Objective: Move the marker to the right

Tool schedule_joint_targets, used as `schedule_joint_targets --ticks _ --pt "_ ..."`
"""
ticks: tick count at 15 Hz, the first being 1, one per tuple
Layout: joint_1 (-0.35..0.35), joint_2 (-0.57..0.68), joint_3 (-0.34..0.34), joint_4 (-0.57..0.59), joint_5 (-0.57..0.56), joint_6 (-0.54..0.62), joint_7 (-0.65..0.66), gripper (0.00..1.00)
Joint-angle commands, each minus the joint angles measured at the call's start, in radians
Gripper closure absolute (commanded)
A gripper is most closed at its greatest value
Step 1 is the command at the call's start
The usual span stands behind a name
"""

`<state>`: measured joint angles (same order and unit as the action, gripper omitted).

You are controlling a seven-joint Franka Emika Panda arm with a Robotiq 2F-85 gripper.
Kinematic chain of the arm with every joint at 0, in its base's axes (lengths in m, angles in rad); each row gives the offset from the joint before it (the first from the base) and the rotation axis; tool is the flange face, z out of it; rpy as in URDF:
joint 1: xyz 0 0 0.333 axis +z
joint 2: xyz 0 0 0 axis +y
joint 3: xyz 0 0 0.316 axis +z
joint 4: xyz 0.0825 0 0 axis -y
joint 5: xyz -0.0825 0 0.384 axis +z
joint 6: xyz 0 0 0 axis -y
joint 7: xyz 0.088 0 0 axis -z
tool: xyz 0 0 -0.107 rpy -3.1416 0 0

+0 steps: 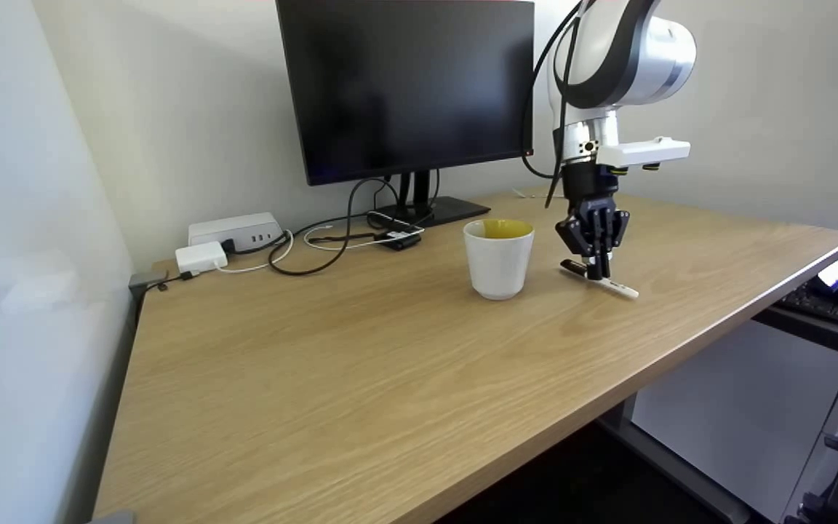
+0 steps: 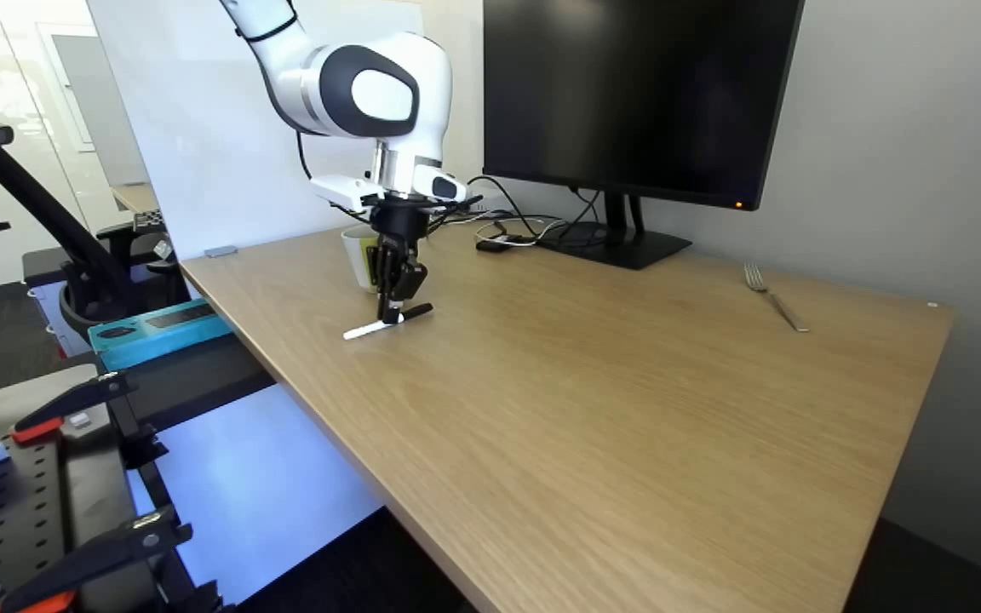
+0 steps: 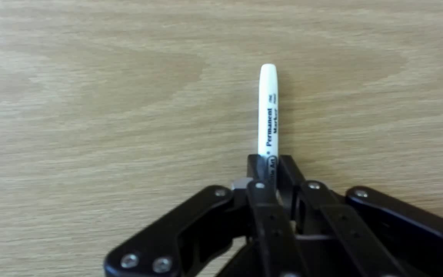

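In an exterior view, the marker [image 1: 617, 286] is at the surface of the desk [image 1: 302, 378], right of and apart from the white mug [image 1: 497, 262]. The gripper [image 1: 598, 274] is clamped on the marker's pale barrel. Beyond lie black cables [image 1: 350, 218]; far side, monitor [image 1: 412, 87].
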<state>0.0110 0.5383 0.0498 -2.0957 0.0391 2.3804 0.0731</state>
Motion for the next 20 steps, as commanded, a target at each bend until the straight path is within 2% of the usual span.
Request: schedule_joint_targets --ticks 1,4,12,16,20 --pt "-0.011 -0.026 0.000 -0.011 0.026 0.005 -0.033 0.97" --pt "-0.018 -0.075 -0.017 -0.019 0.019 0.007 -0.025 0.97" --pt "-0.057 -0.236 -0.144 -0.029 -0.060 -0.011 0.015 0.97" --pt "-0.081 -0.249 -0.188 -0.026 -0.089 -0.025 0.024 0.97" --pt "-0.130 -0.227 -0.227 0.008 -0.072 -0.044 0.020 0.97"
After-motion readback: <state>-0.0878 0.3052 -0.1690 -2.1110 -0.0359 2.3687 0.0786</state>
